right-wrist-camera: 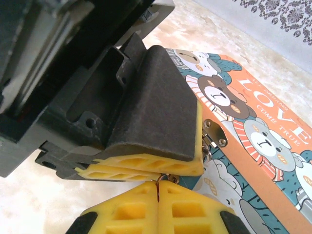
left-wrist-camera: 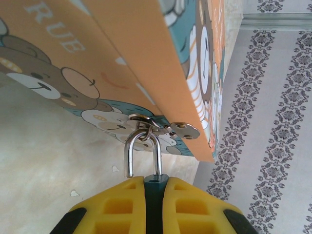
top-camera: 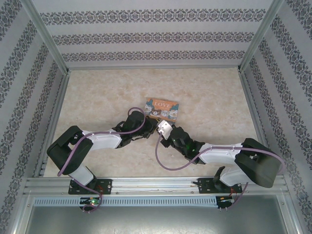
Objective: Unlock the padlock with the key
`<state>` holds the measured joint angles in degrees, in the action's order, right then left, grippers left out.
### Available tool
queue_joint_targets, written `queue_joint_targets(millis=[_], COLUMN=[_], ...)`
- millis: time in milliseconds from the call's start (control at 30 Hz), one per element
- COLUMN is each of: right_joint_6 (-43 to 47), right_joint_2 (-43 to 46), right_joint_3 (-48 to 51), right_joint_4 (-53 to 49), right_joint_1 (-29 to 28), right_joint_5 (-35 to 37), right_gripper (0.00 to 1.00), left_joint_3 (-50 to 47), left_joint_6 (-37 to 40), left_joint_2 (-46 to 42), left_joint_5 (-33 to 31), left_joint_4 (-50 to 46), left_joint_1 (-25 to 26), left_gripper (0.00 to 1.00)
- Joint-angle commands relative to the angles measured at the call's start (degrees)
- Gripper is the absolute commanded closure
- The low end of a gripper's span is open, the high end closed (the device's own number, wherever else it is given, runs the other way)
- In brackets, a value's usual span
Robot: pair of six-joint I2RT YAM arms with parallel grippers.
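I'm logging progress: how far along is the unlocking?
Done: the left gripper is clamped on the padlock. In hand: the right gripper, shut on what looks like the key, sits right up against the left one. Left: the shackle hangs through the hasp of the tin box, already open, so only freeing it remains.

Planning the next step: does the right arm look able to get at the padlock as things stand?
Probably yes: the right gripper sits right at the left gripper, whose fingers cover the padlock body; the keyhole itself is hidden.
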<state>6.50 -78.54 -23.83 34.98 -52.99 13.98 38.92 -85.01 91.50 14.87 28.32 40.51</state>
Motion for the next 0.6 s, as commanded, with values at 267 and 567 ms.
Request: queue_joint_targets(millis=[267, 567], right_joint_6=[-2.1, -8.0], right_joint_2=[-2.4, -2.4], right_joint_3=[2.1, 6.1], right_joint_4=[7.1, 7.4], right_joint_1=[1.4, 3.7], right_joint_5=[1.3, -4.3], right_gripper=[1.00, 1.00], left_joint_3=[0.1, 0.9], left_joint_6=[-0.1, 3.5], left_joint_2=[-1.6, -3.3], left_joint_5=[4.2, 3.6], left_joint_4=[0.1, -5.3], left_joint_1=[1.1, 1.1], left_gripper=[0.83, 0.61])
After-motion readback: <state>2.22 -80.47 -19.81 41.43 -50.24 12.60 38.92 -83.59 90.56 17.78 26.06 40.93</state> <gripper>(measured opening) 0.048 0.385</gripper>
